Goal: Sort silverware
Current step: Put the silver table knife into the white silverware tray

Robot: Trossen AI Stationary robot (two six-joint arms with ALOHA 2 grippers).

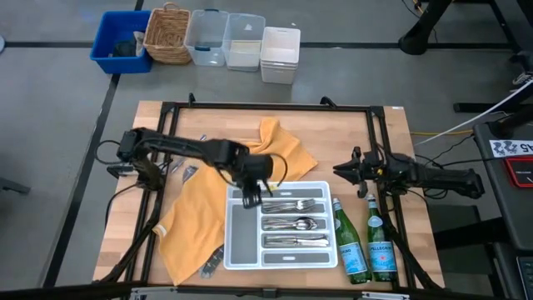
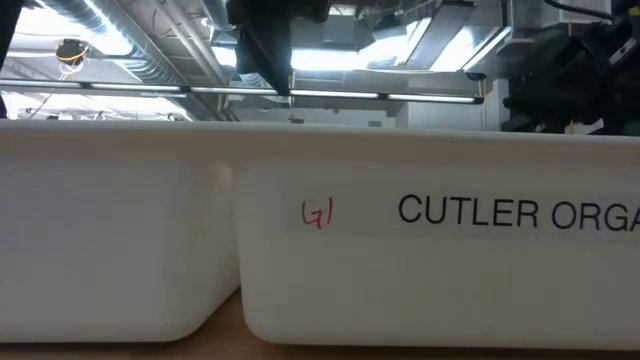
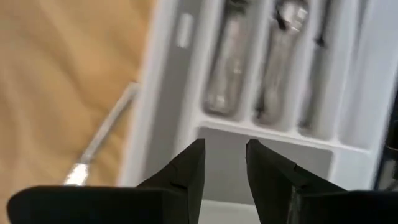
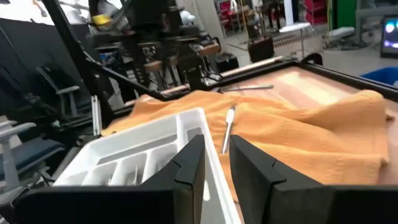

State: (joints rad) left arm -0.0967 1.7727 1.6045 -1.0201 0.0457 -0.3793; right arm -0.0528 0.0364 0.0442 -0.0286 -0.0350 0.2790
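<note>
White divided tray [image 1: 236, 250] is being kept on the wooden table [image 1: 416, 242]. Orange cloth [image 1: 196, 208] is being spread beside the tray, partly under it. Two green bottles [image 1: 366, 246] are being laid just beside the tray's opposite side.

white tray [image 2: 440, 270] front wall: printed "cutler orga", cut off at edge; red handwritten "g1".

White divided tray [image 1: 236, 237] under dark left gripper [image 1: 250, 198] | shiny silver silverware [image 1: 293, 223] | orange cloth [image 1: 196, 208] | green bottles [image 1: 366, 250] | pale wood table [image 1: 125, 208]
</note>
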